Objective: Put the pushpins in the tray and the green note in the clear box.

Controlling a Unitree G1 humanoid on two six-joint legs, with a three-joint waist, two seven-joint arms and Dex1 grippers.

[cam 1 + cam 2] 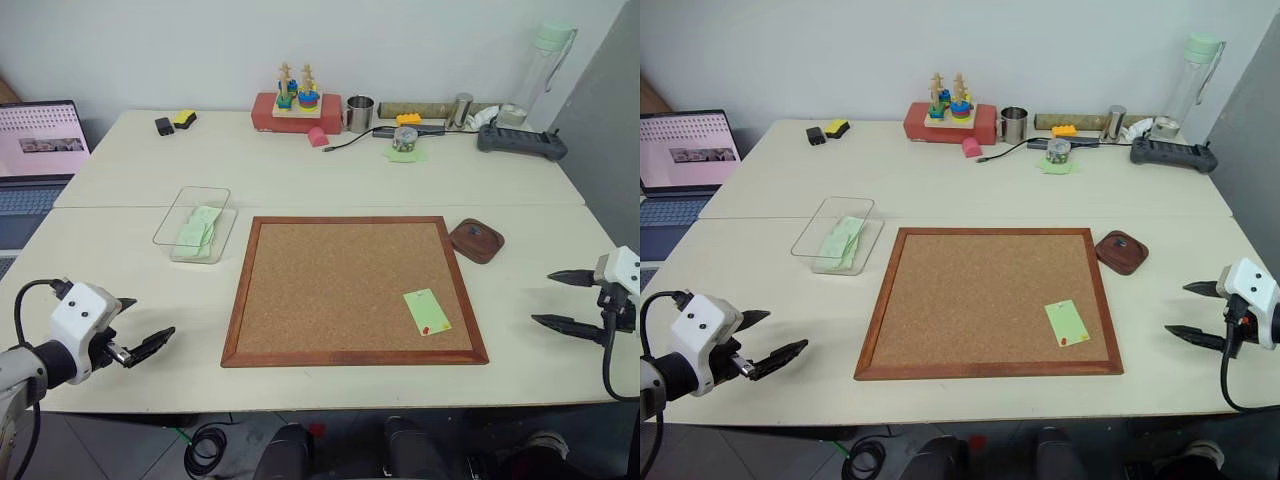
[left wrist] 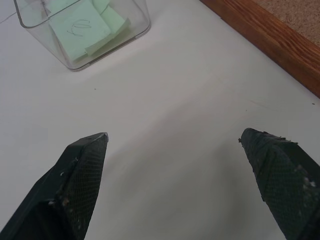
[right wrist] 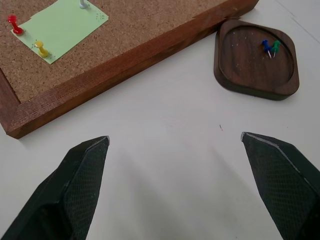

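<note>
The green note lies on the cork board near its front right corner. Two pushpins stick in the note's near edge, one red and one yellow; a white pin holds its far edge. The dark wooden tray sits just right of the board and holds a blue and a green pin. The clear box, left of the board, contains pale green papers. My left gripper hovers open at the front left. My right gripper is open at the front right, pointing toward the board and tray.
A laptop stands at the far left edge. Along the back of the table are a red stacking toy, a metal cup, a cable, a bottle and a dark controller.
</note>
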